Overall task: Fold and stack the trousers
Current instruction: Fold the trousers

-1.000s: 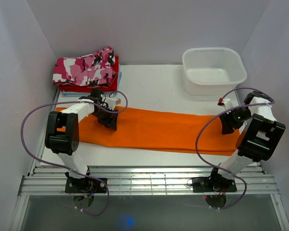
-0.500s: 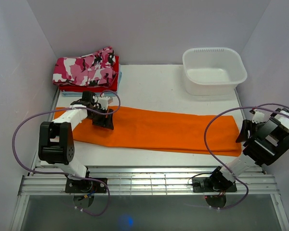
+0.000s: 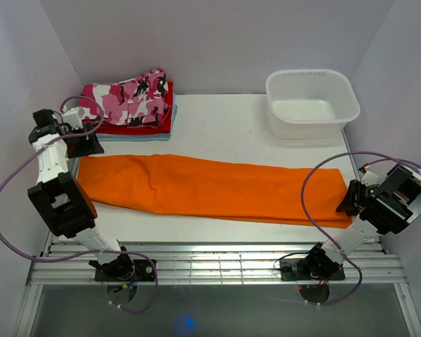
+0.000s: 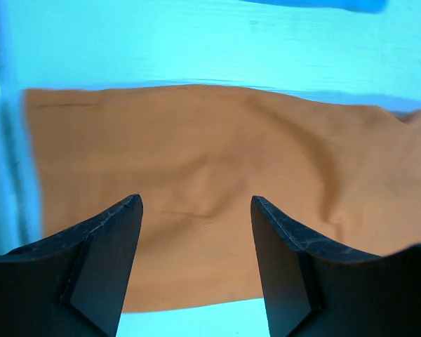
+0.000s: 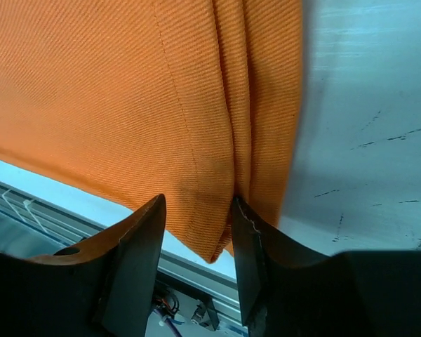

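The orange trousers (image 3: 210, 186) lie flat and lengthwise across the table. My left gripper (image 3: 84, 144) hovers at their far left end, jaws open and empty. In the left wrist view the orange cloth (image 4: 196, 154) lies below my left gripper (image 4: 196, 199). My right gripper (image 3: 349, 199) is at the near right corner of the trousers. In the right wrist view my right gripper (image 5: 196, 202) is open, with a folded edge of the orange cloth (image 5: 161, 91) between its fingers. A folded stack topped by pink camouflage trousers (image 3: 126, 100) sits at the back left.
A white plastic basin (image 3: 312, 104) stands at the back right. The enclosure walls are close on both sides. A slatted metal rail (image 3: 217, 267) runs along the table's near edge. A blue cloth edge (image 4: 316, 4) of the stack shows in the left wrist view.
My left gripper has swung off the trousers' middle-left to their far left end. My right gripper has dropped back to the near right corner of the trousers.
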